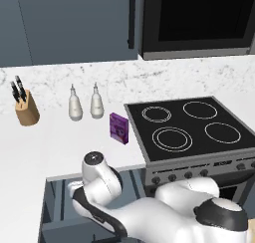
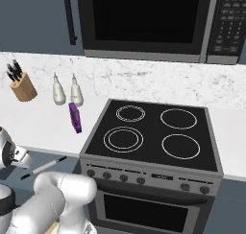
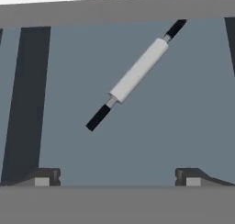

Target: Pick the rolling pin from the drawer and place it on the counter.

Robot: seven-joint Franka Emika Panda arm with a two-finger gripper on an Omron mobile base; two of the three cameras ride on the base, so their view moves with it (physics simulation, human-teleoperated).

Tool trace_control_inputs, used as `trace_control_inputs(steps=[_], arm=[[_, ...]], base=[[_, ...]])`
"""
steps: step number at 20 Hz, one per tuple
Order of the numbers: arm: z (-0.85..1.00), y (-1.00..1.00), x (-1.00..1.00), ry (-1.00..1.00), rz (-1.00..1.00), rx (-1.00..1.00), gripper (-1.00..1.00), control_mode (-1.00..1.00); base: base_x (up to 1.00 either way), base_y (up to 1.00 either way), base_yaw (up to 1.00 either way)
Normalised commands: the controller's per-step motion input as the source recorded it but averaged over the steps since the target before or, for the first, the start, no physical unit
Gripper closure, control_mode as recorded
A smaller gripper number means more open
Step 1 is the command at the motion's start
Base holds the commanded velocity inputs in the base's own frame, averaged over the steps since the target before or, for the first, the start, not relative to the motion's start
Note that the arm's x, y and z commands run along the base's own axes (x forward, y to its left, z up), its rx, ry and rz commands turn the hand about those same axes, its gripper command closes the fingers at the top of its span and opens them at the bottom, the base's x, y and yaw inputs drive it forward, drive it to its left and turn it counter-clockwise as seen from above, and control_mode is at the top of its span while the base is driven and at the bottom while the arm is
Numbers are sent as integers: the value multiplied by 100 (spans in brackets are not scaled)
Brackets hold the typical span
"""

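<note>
The drawer (image 1: 54, 203) stands pulled out below the counter (image 1: 40, 147), left of the stove. On its blue-grey floor (image 3: 183, 108) the rolling pin (image 3: 137, 71) lies at a slant, a white rod with black handles; it is also seen as a thin rod (image 2: 45, 167) in the right base view. My gripper (image 3: 118, 179) hangs above the drawer, open, its two fingertips (image 3: 43, 177) wide apart with nothing between them. The pin lies ahead of the fingertips, apart from them. In the left base view my arm covers much of the drawer.
A wooden knife block (image 1: 26, 110), two white bottles (image 1: 75, 105) and a purple box (image 1: 119, 128) stand on the counter. The black stovetop (image 1: 189, 125) is to the right, a microwave (image 2: 144, 19) above it. The drawer's side walls flank the pin.
</note>
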Motion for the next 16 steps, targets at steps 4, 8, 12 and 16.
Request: trace_control_inputs(steps=[4, 8, 12, 16], arm=[[-49, 39, 43, 14, 0, -7, -100, -100], [-54, 25, 36, 17, 0, -1, -100, -100], [-38, 13, 15, 5, 0, -1, -100, -100], [-25, 2, 0, -10, 0, -1, -100, -100]], base=[[0, 0, 0], [0, 0, 0], [0, 0, 0], [0, 0, 0]])
